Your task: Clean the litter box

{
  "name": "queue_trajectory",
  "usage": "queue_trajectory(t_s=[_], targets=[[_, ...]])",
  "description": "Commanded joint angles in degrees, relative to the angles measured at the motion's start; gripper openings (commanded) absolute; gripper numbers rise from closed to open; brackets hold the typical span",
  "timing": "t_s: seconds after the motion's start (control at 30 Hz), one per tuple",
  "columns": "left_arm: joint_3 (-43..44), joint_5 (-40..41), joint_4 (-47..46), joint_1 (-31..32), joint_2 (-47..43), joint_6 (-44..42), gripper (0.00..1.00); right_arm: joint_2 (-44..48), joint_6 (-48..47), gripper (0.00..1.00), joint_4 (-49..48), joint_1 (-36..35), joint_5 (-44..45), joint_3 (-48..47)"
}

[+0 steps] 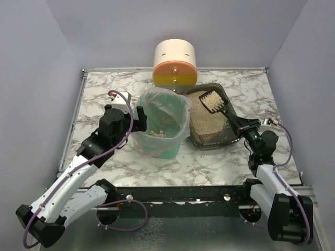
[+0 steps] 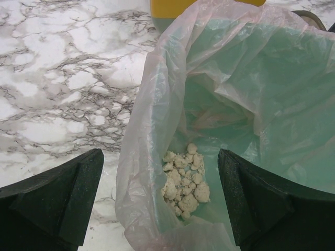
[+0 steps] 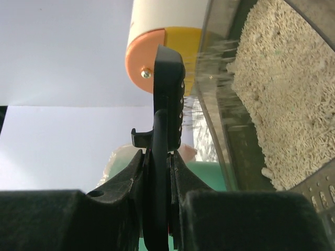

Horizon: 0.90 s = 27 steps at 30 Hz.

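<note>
Two robot arms reach from the near edge of a marble table (image 1: 104,94). The left gripper (image 1: 140,116) hangs with its fingers (image 2: 63,193) spread wide and grasping nothing. One finger is outside a green bin (image 1: 172,149) and the other over its mouth, astride the rim of its clear liner (image 2: 157,104). Whether they touch the plastic cannot be told. Pale clumps (image 2: 183,180) lie heaped at the bottom of the liner.

The right gripper (image 1: 239,125) is clenched on the handle of a black scoop (image 1: 212,101). The slotted head of the scoop, loaded with beige grains, is raised over the far end of the litter box (image 1: 209,145). That dark grey tray of sandy litter sits just right of the bin, toward the back right of the table, with the right arm beside it. A cream, orange and yellow cylinder (image 1: 175,65) stands behind both containers against the back wall.
</note>
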<state>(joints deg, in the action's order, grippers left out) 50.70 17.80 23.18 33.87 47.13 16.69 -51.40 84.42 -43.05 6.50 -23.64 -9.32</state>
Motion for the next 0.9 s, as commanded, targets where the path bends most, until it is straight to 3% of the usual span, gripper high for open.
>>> queue_trajectory(t_s=[0.0, 0.07, 0.1, 0.17, 0.2, 0.27, 0.3, 0.37, 0.4, 0.47, 0.5, 0.53, 0.6, 0.7, 0.73, 0.8, 0.83, 0.87], targets=[[-0.5, -0.5, -0.3, -0.2, -1.0, 0.1, 0.99, -0.5, 2.1, 0.01, 0.2, 1.0, -1.2, -1.4], [-0.8, -0.3, -0.2, -0.2, -1.3, 0.0, 0.99, -2.4, 4.8, 0.01, -9.7, -0.9, -4.0, 0.3], [-0.7, -0.2, -0.3, -0.2, -1.3, 0.0, 0.99, -1.7, 4.2, 0.01, -8.4, -1.1, -2.5, 0.1], [-0.5, -0.5, -0.5, -0.2, -1.1, 0.0, 0.99, 0.3, 1.3, 0.00, 5.6, 1.1, 1.6, -2.3], [-0.4, -0.8, -0.5, -0.2, -0.9, 0.0, 0.99, -0.6, 2.1, 0.01, 4.6, 1.6, -0.2, -2.1], [-0.6, -1.0, -0.3, -0.2, -0.8, 0.0, 0.99, -2.9, 4.9, 0.01, -7.9, 0.1, -4.2, -0.2], [-0.7, -0.7, -0.2, -0.2, -0.9, 0.0, 0.99, -2.6, 4.2, 0.01, -8.2, -0.9, -3.6, -0.4], [-0.5, -0.6, -0.5, -0.2, -0.9, 0.0, 0.99, -0.9, -0.3, 0.00, 7.3, 0.7, 1.8, -3.8], [-0.4, -0.9, -0.5, -0.2, -0.7, 0.0, 0.99, -1.6, 0.1, 0.01, 9.1, 1.3, 1.0, -4.2], [-0.5, -1.2, -0.3, -0.2, -0.6, 0.0, 0.99, -4.7, 4.5, 0.01, -6.6, -0.4, -5.0, -1.4], [-0.6, -1.0, -0.2, -0.2, -0.8, 0.0, 0.99, -4.6, 4.9, 0.01, -8.9, -1.8, -5.0, -1.1], [-0.7, -0.7, -0.2, -0.2, -0.9, 0.1, 0.99, -3.2, 3.0, 0.01, -5.1, -1.8, -3.2, -2.1], [-0.5, -0.9, -0.6, -0.2, -0.8, 0.1, 0.99, -1.1, -2.1, 0.01, 12.6, 0.7, 2.1, -6.1], [-0.5, -1.5, -0.3, -0.2, -0.5, 0.0, 0.99, -5.6, 5.2, 0.01, -8.7, -0.8, -5.7, -2.1], [-0.7, -1.3, -0.3, -0.2, -0.6, 0.1, 0.99, -5.5, 4.4, 0.01, -6.6, -1.6, -5.5, -2.8], [-0.4, -1.2, -0.4, -0.2, -0.6, 0.1, 0.99, -3.0, -2.7, 0.00, 11.8, -0.2, 1.0, -7.2], [-0.3, -1.4, -0.5, -0.2, -0.6, 0.1, 0.99, -3.5, -3.1, 0.00, 12.6, 1.2, 1.2, -7.5], [-0.3, -1.7, -0.5, -0.2, -0.5, 0.0, 0.99, -6.1, 0.1, 0.00, 4.1, 1.8, -2.9, -5.1]])
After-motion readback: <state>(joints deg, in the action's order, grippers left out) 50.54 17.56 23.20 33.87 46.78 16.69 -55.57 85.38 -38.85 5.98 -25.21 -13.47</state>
